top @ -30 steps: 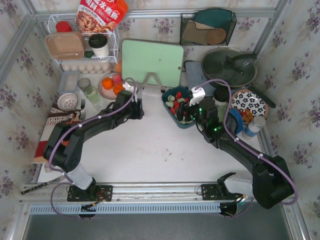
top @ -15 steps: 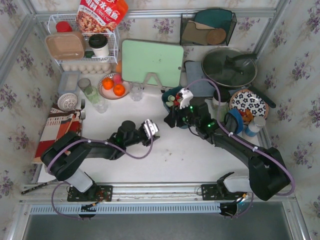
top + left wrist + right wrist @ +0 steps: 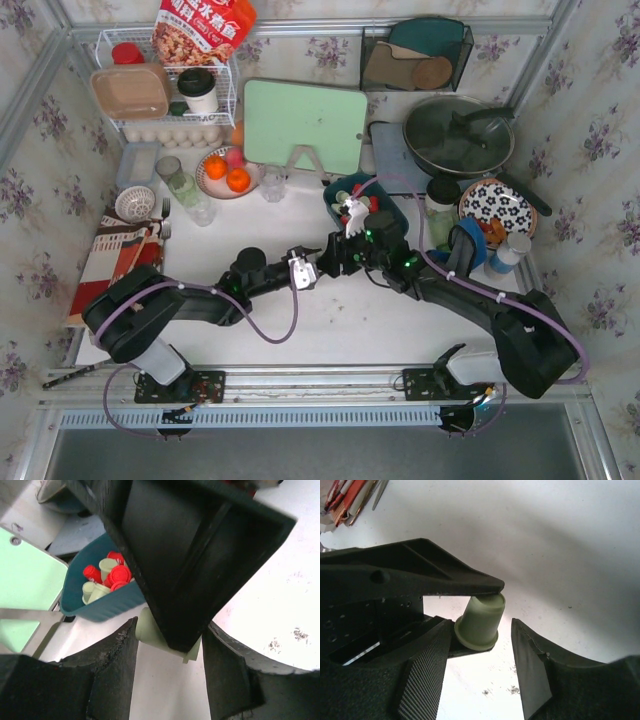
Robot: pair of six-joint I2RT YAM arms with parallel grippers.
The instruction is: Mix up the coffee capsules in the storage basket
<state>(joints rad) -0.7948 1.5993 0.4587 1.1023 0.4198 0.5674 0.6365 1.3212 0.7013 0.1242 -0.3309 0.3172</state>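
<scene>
Storage basket (image 3: 100, 607) centre-far on desk (image 3: 370, 335); coffee capsules (image 3: 112, 575) inside it. Cutting board (image 3: 300, 120) behind basket, slightly left. Fruit plate (image 3: 222, 190) left of basket. Patterned plate (image 3: 500, 203) right of basket. Pan (image 3: 458, 135) far right. Left hand (image 3: 312, 268) and right hand (image 3: 328, 258) meet just near-left of basket. Single capsule (image 3: 150, 632) between left hand's fingers, right hand's fingers either side of it.

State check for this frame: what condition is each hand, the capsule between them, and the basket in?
left hand: shut on the pale green capsule, gripping it end to end.
right hand: open, fingers either side of that capsule, one visibly apart from it.
pale green capsule: held off the table, outside the basket.
storage basket: upright, holding red and green capsules.
</scene>
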